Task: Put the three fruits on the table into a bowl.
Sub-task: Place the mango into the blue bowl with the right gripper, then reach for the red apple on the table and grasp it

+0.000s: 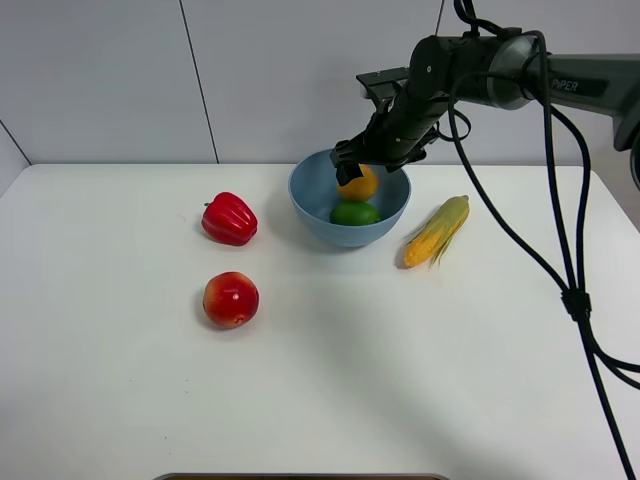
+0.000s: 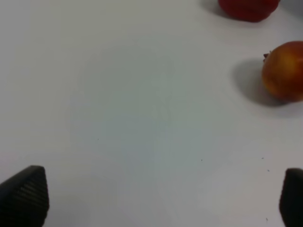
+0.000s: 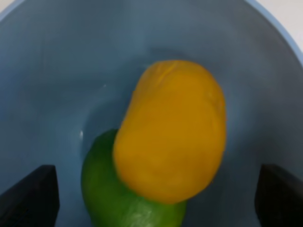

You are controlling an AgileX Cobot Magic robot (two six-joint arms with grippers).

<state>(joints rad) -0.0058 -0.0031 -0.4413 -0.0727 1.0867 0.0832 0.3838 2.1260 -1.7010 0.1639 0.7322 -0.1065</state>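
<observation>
The light-blue bowl (image 1: 388,222) stands at the back middle of the white table (image 1: 400,380). The yellow-orange mango (image 1: 363,187) and the green lime (image 1: 354,213) lie inside it. My right gripper (image 1: 350,168) hangs just above the mango, open. In the right wrist view the mango (image 3: 170,130) rests on the lime (image 3: 102,182) in the bowl (image 3: 57,71), with my fingertips (image 3: 28,194) wide apart and clear of it. The red-and-yellow apple-like fruit (image 1: 231,299) sits on the table at front left. My left gripper (image 2: 156,198) is open and empty above bare table, with the apple-like fruit (image 2: 284,71) off to one side.
A glossy red bell pepper (image 1: 229,219) lies left of the bowl, behind the apple-like fruit; it also shows in the left wrist view (image 2: 247,7). A yellow corn cob with green husk (image 1: 437,230) lies right of the bowl. The right arm's cables hang over the table's right side.
</observation>
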